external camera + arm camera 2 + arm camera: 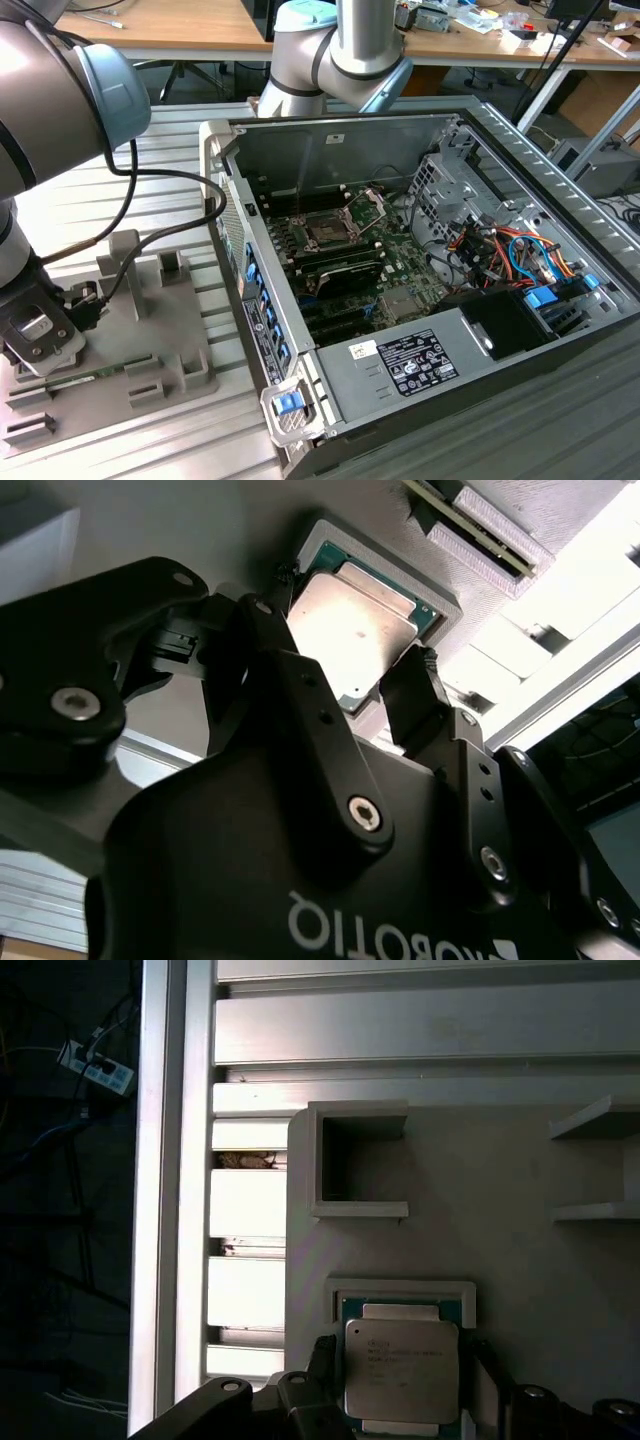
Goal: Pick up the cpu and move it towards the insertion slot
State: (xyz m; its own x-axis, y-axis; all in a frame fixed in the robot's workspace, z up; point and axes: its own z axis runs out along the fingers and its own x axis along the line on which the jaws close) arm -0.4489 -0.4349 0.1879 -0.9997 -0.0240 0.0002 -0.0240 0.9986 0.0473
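- Here, the gripper (42, 350) hangs low over a grey tray (150, 330) at the exterior view's left, on a slatted metal surface (150, 140).
- The cpu (402, 1370) lies flat in the tray's square recess, silvery face up, with a thin green rim around it; the second wrist view shows it too (350, 630).
- The gripper (402, 1355) is open. Its two black fingers (325, 1355) stand one on each side of the cpu, and in the first wrist view a narrow gap shows between each finger and the chip's edge.
- In the second wrist view the gripper (350, 645) straddles the recess in the same way, with the fingertips (420, 685) down at the level of the tray's raised frame.
- The gripper holds nothing.
- The slot (325, 232) sits on the motherboard inside the open computer case (500, 200), towards the middle of the exterior view and well apart from the tray.
- Its silver retaining plate (368, 208) is tilted up, so the dark square socket is uncovered.
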